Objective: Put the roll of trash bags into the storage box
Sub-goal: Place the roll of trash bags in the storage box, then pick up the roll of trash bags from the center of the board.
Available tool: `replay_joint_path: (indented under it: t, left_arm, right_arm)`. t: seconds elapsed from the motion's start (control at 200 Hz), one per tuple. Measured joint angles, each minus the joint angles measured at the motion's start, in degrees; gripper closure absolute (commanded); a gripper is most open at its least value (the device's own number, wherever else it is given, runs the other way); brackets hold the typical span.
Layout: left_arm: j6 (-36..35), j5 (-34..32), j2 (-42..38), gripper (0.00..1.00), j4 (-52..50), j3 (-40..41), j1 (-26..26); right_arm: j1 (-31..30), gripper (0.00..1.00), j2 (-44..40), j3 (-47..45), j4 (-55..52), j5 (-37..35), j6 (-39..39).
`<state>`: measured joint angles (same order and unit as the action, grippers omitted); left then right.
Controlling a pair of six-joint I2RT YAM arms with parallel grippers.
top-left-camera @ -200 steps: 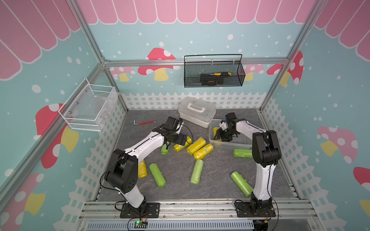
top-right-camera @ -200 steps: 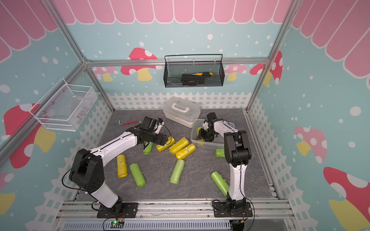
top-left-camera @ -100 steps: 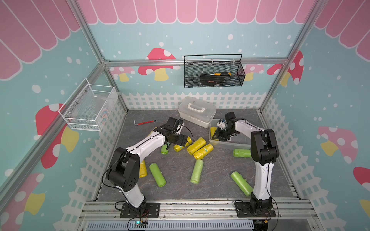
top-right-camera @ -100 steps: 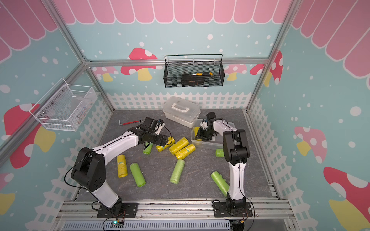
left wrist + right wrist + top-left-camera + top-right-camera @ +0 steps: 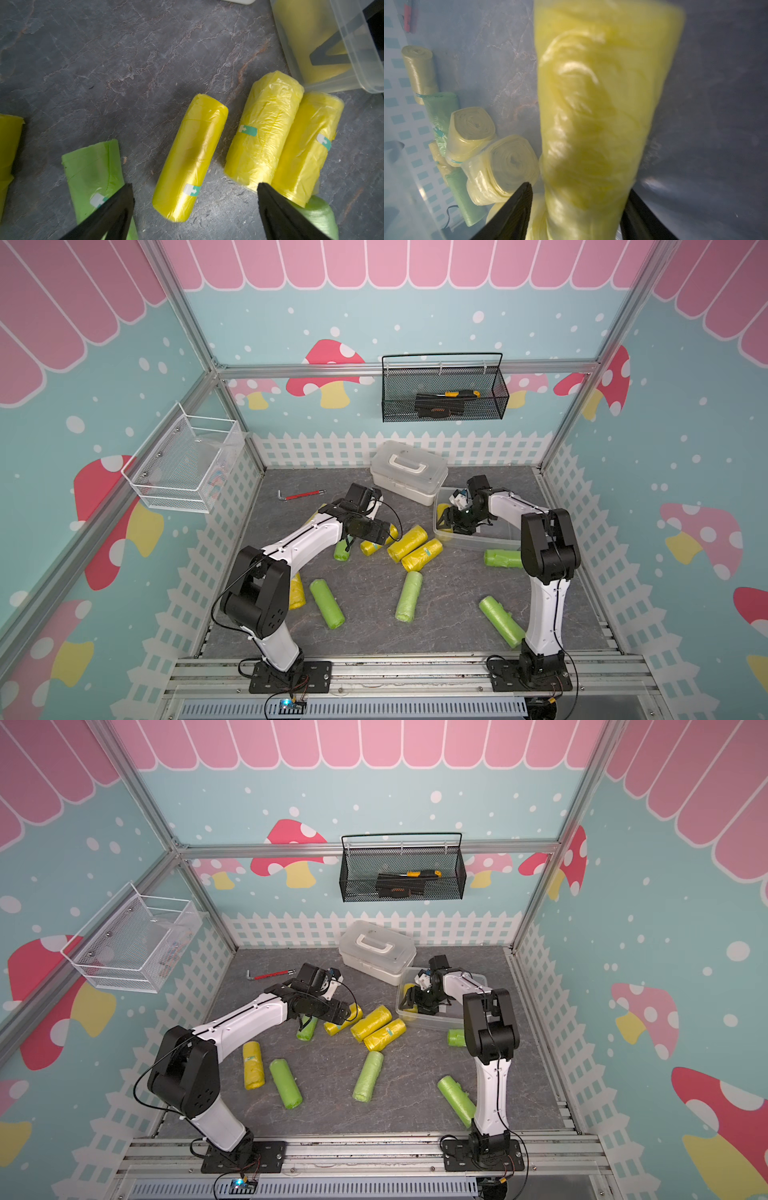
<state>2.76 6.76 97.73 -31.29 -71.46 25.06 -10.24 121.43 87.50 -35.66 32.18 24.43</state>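
Crinkly, blurred yellow trash-bag roll [image 5: 602,104]

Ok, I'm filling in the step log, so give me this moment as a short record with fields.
storage box: lidless, on the grey floor, beside the white case
right gripper: inside the box, open, a blurred yellow roll between its jaws
left gripper: open, over a lone yellow roll on the floor
outside the box: green rolls and more yellow rolls, lying flat
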Motion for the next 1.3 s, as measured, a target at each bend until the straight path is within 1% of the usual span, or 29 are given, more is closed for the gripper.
replay_joint_path:
  t: [0.215,0.435,0.54,0.665,0.831,0.956,1.126,1.226,1.301]
  left_arm:
    - [0.0,0.4,0.0,0.07,0.0,0.0,1.9]
    - [0.0,0.4,0.0,0.08,0.0,0.0,2.0]
    - [0.0,-0.1,0.0,0.08,0.0,0.0,2.0]
    - [1.0,-1.1,0.0,0.08,0.0,0.0,1.9]
    - [4.6,-1.0,0.0,0.08,0.0,0.0,0.0]
    - [5.9,-1.1,0.0,0.08,0.0,0.0,-1.2]
    - [7.1,-0.7,0.0,0.08,0.0,0.0,-1.2]
    - [8.5,-0.6,0.0,0.08,0.0,0.0,-1.4]
    - [9.5,0.0,0.2,0.08,0.0,0.0,-2.1]
  right_arm:
    - [0.1,0.26,-0.7,1.5,-4.0,-4.2,-2.1]
    - [0.7,0.20,-4.3,1.9,-7.3,-7.8,-4.1]
    - [1.0,0.19,-7.9,1.9,-8.5,-9.6,-4.8]
    - [1.1,0.18,-15.0,1.1,-9.1,-10.6,-6.6]
    - [-1.2,0.17,-25.8,-0.4,-10.1,-11.6,-13.4]
    - [-5.6,0.17,-32.7,-4.4,-10.8,-12.4,-19.8]
    - [-12.2,0.15,-38.7,-12.7,-11.1,-12.9,-28.8]
    - [-13.3,0.13,-41.7,-16.9,-10.6,-12.6,-34.7]
    - [-13.8,0.09,-44.7,-19.5,-9.0,-10.9,-40.0]
